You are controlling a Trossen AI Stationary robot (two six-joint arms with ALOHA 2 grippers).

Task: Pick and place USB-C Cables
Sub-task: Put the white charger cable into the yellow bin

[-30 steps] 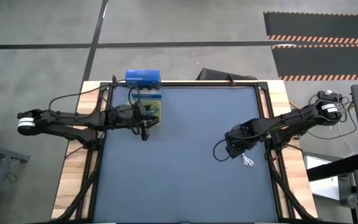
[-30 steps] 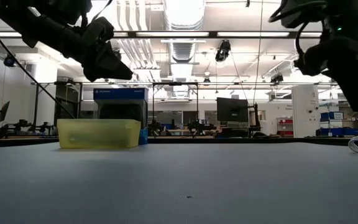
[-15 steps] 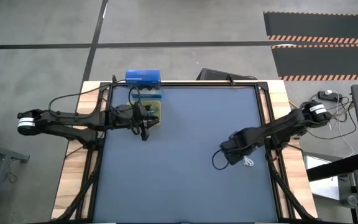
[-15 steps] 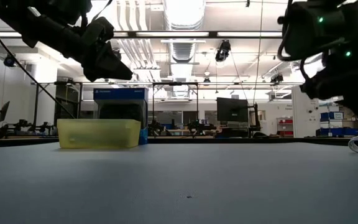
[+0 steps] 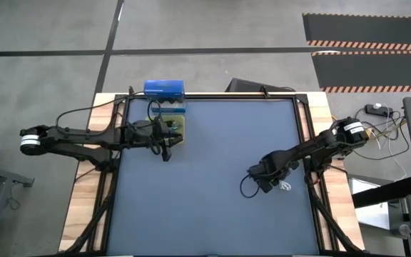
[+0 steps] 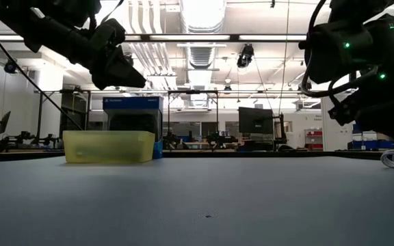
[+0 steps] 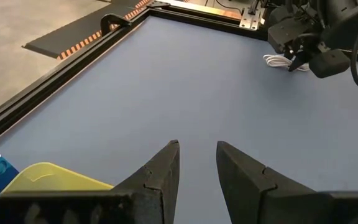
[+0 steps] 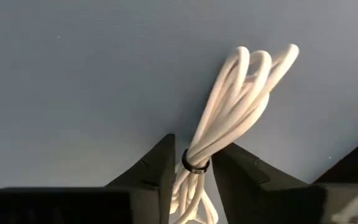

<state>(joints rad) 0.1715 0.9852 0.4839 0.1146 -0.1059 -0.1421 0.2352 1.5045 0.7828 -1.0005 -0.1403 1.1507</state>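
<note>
White cable (image 8: 229, 118): lay on the mat's right side, between the right gripper's (image 8: 188, 163) narrowly parted fingers, seemingly not yet lifted. Left gripper (image 7: 196, 163): narrowly parted, empty, above yellow bin (image 5: 175, 128). Bin contents indiscernible; this placement judged outstanding.

A grey concrete floor (image 5: 41, 28), crossed by dark seams, surrounds the blue-grey matted table (image 5: 205, 214) with its pale wooden side edges (image 5: 80, 214). Black ribbed floor mats with orange-striped borders (image 5: 366, 50) lie beyond the table's far right corner. Level across the table, a workshop hall opens: white ceiling ducts (image 6: 142, 20), bright ceiling light panels (image 6: 200, 14), a dark monitor (image 6: 255, 121) and distant white cabinets (image 6: 337, 121).
</note>
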